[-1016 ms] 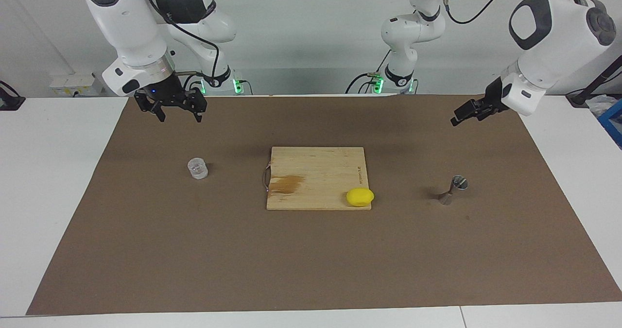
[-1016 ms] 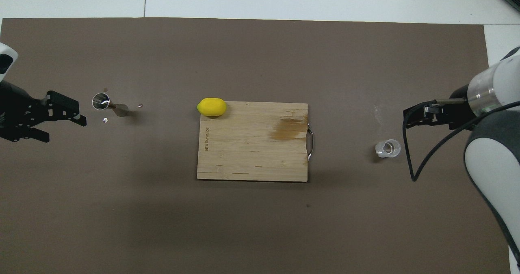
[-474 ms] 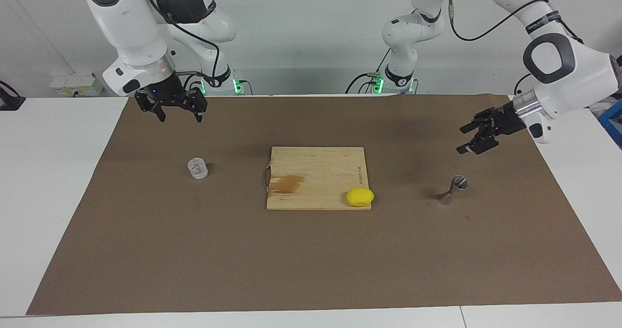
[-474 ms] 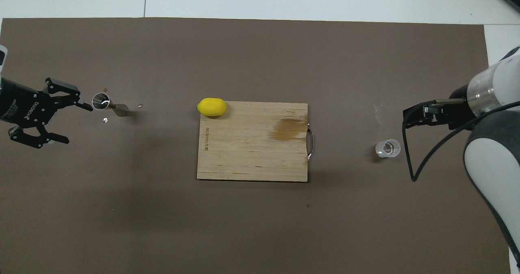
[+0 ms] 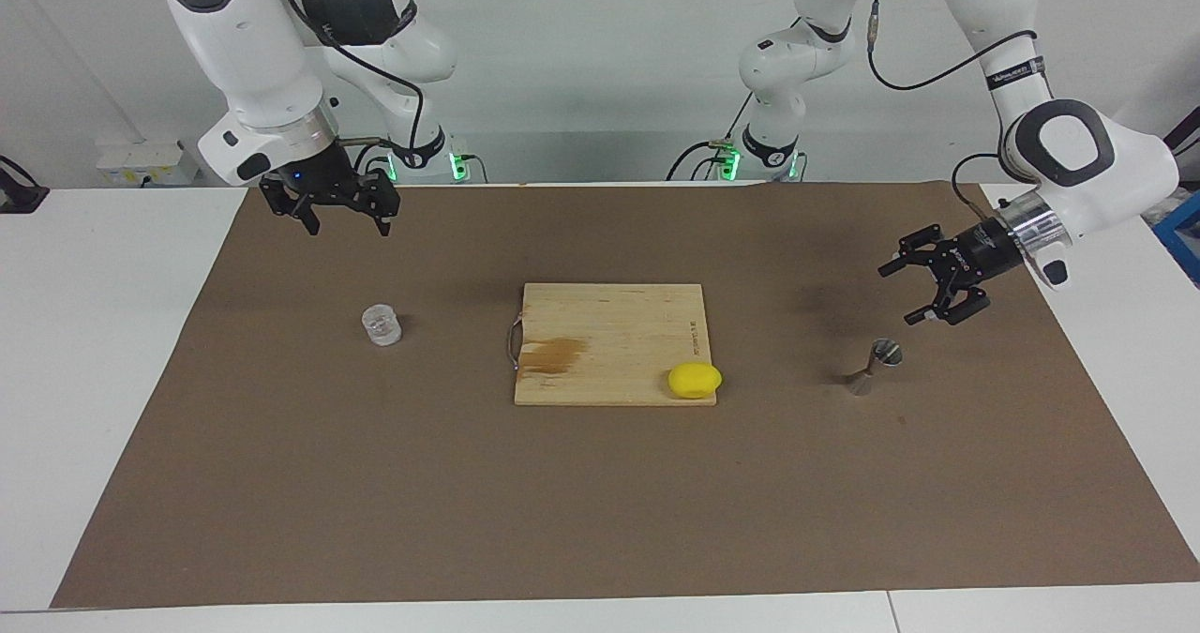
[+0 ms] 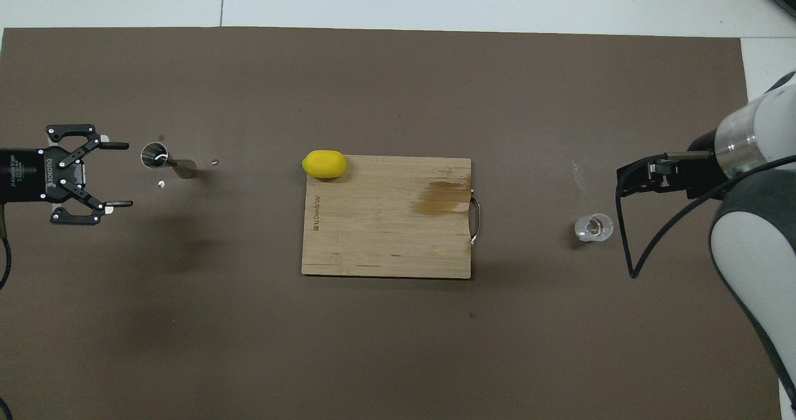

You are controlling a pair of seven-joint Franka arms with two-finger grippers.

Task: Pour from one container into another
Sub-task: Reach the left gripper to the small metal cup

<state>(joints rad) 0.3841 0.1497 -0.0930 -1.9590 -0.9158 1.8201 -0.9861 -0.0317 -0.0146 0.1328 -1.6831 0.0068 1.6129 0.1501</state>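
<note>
1. The small clear glass cup with a thick base (image 5: 382, 324) stands upright on the brown mat (image 5: 600, 483) that covers the white worktop (image 5: 103, 333), toward the right arm's end. It is beside the handle end of the board and apart from it. Whether it holds any liquid is hard to make out.
2. The small silvery hourglass-shaped metal jigger (image 5: 875, 365) stands on the mat toward the left arm's end, with its open upper cone showing as a bright ring in the overhead view (image 6: 163, 159). A few tiny bright specks lie on the mat near it; what they are cannot be told.
3. The left end effector (image 5: 914, 289) hangs in the air above the mat next to the jigger, turned sideways. Its fingers are spread wide with nothing between them, and it touches nothing.
4. The right end effector (image 5: 342, 217) waits in the air above the mat toward the right arm's end, fingers pointing down and spread, holding nothing. In the overhead view its fingertips are hidden by its own wrist and cable.
5. A pale rectangular wooden cutting board with a metal handle (image 5: 609, 333) lies in the middle of the mat and has a darker stain near its handle end.
6. A yellow lemon (image 5: 695, 380) rests at the board's corner farthest from the robots, toward the jigger, overlapping the board's edge.
</note>
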